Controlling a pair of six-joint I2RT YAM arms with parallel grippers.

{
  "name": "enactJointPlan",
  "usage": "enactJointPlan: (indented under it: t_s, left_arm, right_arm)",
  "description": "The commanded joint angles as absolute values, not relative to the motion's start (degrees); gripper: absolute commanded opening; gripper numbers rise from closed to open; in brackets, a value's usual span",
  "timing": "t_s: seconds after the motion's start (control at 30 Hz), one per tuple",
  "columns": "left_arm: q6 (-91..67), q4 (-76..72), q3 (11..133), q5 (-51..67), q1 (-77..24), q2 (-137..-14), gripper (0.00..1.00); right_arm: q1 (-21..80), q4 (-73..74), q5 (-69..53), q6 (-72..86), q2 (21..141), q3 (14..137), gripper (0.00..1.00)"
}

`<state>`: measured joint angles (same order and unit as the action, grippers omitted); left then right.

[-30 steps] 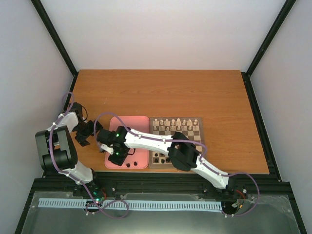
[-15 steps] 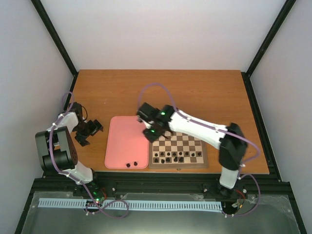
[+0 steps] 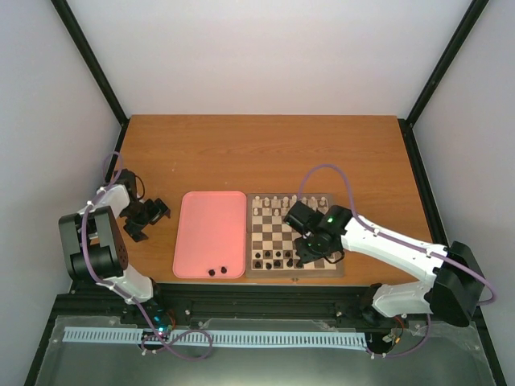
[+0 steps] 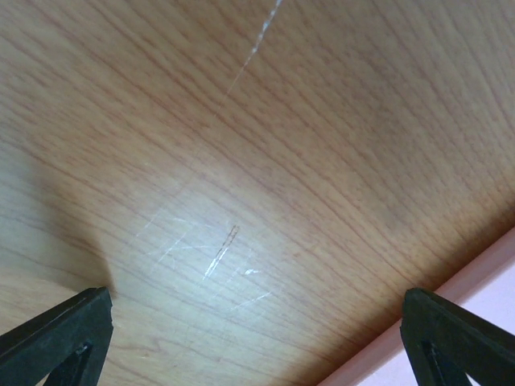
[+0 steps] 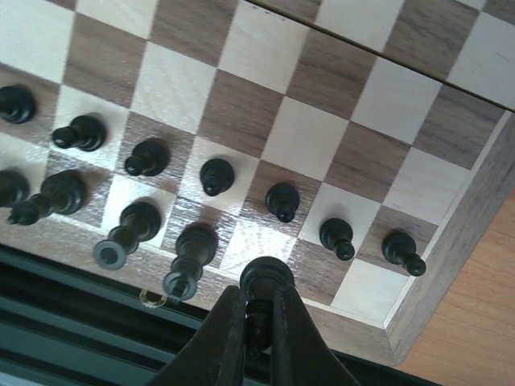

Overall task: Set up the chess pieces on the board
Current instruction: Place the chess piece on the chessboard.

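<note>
Right wrist view, bottom middle of the frame: the right claw is pinching 1 dark piece just under its round head. The piece hangs over the near row of the board, close to the board's edge. A tall dark piece stands just beside it, to the left. The claw could bump that one and knock it down. If the claw lets go too high or tilted, the held piece could tip, roll and drop off the edge.

In the left wrist view the left claw is spread wide over the table. The pink tray shows at the lower right. In the top view 2 dark pieces wait near the tray's bottom edge.
</note>
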<state>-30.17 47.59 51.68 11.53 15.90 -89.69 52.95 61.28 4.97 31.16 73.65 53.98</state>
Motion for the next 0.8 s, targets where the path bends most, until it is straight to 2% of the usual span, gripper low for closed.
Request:
enactJointPlan:
  t_s: [0.0, 0.63, 0.77]
  left_arm:
    - [-29.8, 46.8, 52.25, 10.35, 15.64, -90.62, 1.0]
    - [-29.71, 47.29, 52.93, 9.18, 15.65, -91.38, 1.0]
    - [-29.71, 47.3, 53.02, 9.05, 15.64, -91.61, 1.0]
  right_arm:
    - [51.78, 59.83, 6.71, 35.53, 72.97, 51.87, 0.03]
    - [51.68, 54.41, 1.42, 35.85, 73.74, 46.26, 0.03]
    - [51.68, 53.89, 1.57, 36.19, 74.06, 45.77, 0.07]
